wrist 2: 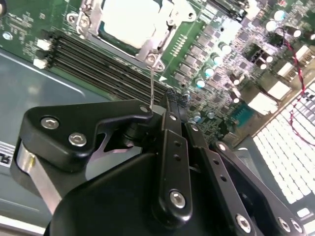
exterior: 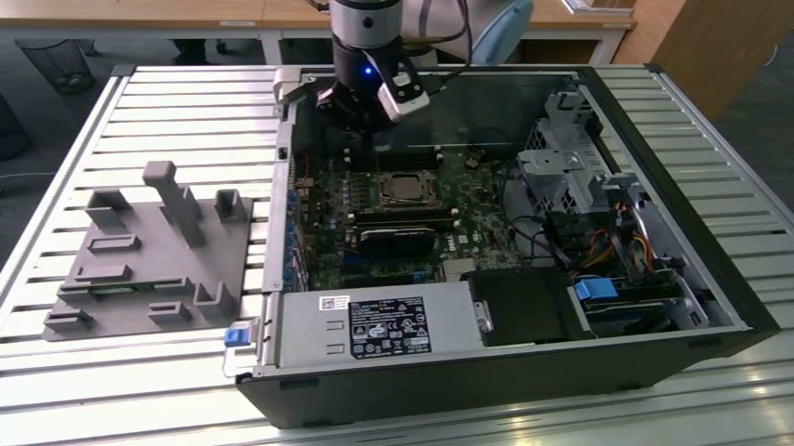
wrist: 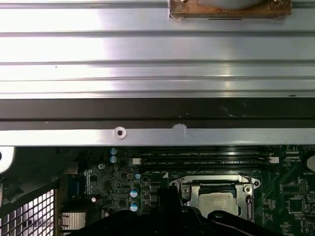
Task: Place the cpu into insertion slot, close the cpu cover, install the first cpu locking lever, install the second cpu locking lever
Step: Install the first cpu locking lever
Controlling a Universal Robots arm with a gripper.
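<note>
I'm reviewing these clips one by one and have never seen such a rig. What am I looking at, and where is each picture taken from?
One robot arm works over an open computer case lying on a slatted metal table. The exterior view is from a camera off the arm; both wrist views come from cameras riding on the arm. The black gripper hangs over the board, just beyond the cpu, which sits in its slot with the silver cover framing it. In the second wrist view a thin wire lever rises from the cover's corner to the gripper. A grey fixture lies at the exterior view's left.
</note>
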